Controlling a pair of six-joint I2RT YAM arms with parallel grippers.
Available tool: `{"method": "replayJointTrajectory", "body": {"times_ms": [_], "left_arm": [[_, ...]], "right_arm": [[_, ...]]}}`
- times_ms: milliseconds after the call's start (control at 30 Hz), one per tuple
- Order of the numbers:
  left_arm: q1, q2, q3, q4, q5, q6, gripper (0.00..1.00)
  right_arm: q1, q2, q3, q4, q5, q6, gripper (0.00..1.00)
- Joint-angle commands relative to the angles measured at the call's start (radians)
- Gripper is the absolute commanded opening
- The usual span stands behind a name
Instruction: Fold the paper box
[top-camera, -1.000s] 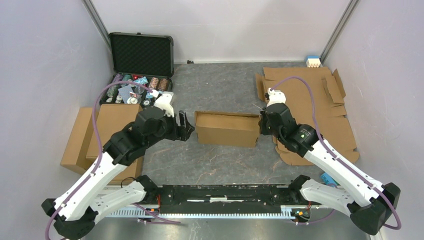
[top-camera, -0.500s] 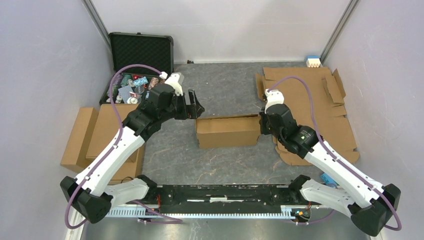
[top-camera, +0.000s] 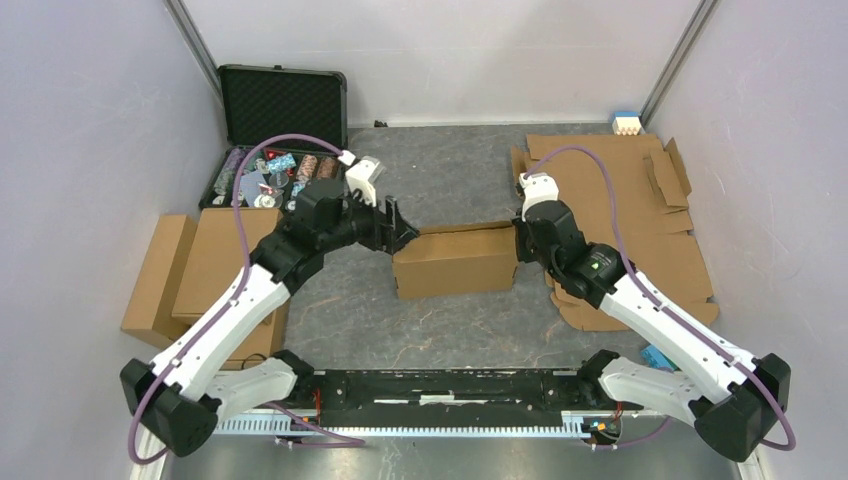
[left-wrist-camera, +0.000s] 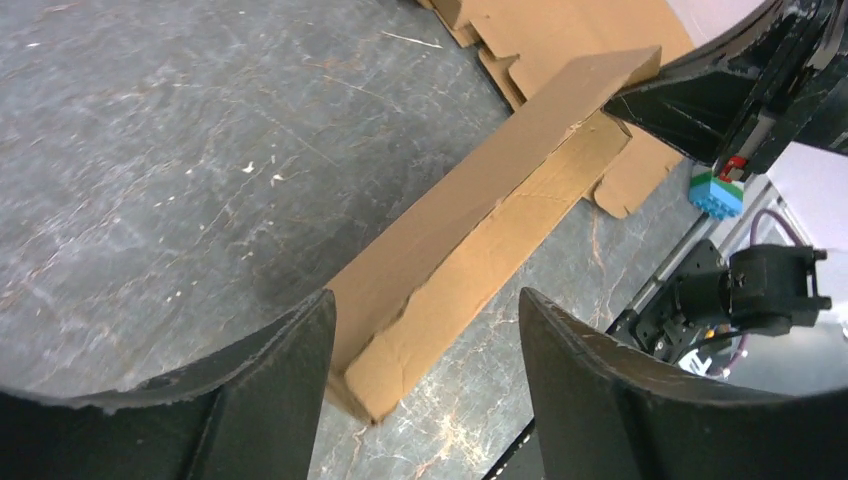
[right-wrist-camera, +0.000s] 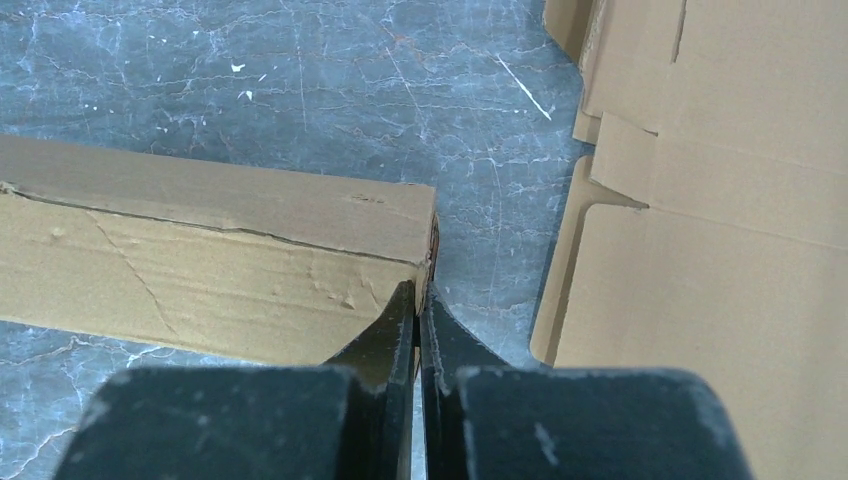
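The paper box (top-camera: 455, 262) is a brown cardboard box folded into a shallow closed shape, held up above the middle of the table. My left gripper (top-camera: 400, 232) is open and empty, with the box's back left corner (left-wrist-camera: 400, 345) between its spread fingers; whether they touch the box does not show. My right gripper (top-camera: 519, 243) is shut, pinching the box's right end edge (right-wrist-camera: 428, 235). The box's long top face shows in the right wrist view (right-wrist-camera: 200, 260).
Flat cardboard sheets (top-camera: 640, 210) lie to the right, close to the right gripper. Folded boxes (top-camera: 190, 270) are stacked at the left. An open black case (top-camera: 283, 110) with poker chips (top-camera: 275, 178) stands at the back left. A small blue-and-white block (top-camera: 626, 123) sits at the back right.
My left gripper swung from the box's left side back and around to its back left corner. The box turned slightly, with its right end pushed farther back. The right gripper stayed shut.
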Motion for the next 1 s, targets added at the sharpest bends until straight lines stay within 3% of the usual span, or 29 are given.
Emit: {"method": "replayJointTrajectory", "body": {"times_ms": [0,100,200,467,967], "left_arm": [[0.002,0.095,0.066,0.081,0.164,0.129,0.72],[0.0,0.155,0.118,0.049,0.216,0.178,0.64],[-0.002,0.195,0.151,0.009,0.24,0.206,0.42],[-0.038,0.174,0.126,-0.029,0.201,0.248,0.03],[-0.152,0.179,0.101,-0.087,0.114,0.269,0.02]], "right_arm": [[0.002,0.035,0.031,-0.029,-0.031,-0.055,0.04],[0.002,0.036,0.024,-0.021,-0.048,-0.056,0.05],[0.002,0.039,0.02,-0.014,-0.051,-0.056,0.05],[0.002,0.066,0.038,-0.016,-0.059,-0.055,0.1],[0.001,0.039,0.055,-0.034,0.005,-0.089,0.25]]}}
